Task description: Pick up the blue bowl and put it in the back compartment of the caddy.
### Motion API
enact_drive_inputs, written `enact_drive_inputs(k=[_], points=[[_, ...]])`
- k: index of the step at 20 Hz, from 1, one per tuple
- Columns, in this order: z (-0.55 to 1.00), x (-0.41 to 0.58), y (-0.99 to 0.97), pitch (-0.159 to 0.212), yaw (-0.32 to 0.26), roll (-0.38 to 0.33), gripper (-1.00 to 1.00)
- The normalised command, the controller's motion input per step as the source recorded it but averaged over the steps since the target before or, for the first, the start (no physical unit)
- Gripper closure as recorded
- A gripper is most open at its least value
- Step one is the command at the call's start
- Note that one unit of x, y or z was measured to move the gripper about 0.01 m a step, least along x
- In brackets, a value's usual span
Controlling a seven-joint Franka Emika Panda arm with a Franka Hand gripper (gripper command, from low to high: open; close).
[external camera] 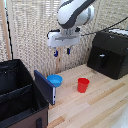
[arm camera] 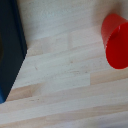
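The caddy [external camera: 20, 95] fills the lower left of the exterior frame, a large black soft-sided box with an inner divider wall splitting it into two sections; the back compartment [external camera: 14, 75] is the section higher in the frame, dark and open at the top. A blue-edged flap [external camera: 45, 86] stands at the caddy's right side. Just right of that flap, at centre frame, the blue bowl [external camera: 54, 80] sits upright on the wooden table [external camera: 95, 107], close against the flap. A little further right stands the red cup [external camera: 83, 85], upright and apart from the bowl. In the upper centre the gripper [external camera: 62, 51] hangs in the air above the bowl, its blue-tipped fingers spread with nothing between them. At the right edge sits a black boxy appliance [external camera: 107, 52].

In the wrist view, a dark blue-edged shape [arm camera: 10, 45] occupies the upper left, wood planks the middle, and the red cup [arm camera: 116, 41] the upper right. The gripper's fingers are out of this frame.
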Motion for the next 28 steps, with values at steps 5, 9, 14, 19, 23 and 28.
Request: enact_drive_inputs(k=[5,9,14,19,23,28], points=[[-0.13,0.662,-0.5,0.085,0.04,0.066,-1.0],[-0.09,0.654,-0.52,0.084,0.046,0.068,-1.0],[-0.17,0.515,-0.38,0.096,0.045,0.031,-1.0],[-0.38,0.387,-0.01,0.016,0.001,-0.023,-1.0],[-0.46,0.178,0.0,-0.047,-0.014,-0.019,-1.0],[-0.41,0.075,-0.12,-0.125,-0.021,0.0,-1.0]])
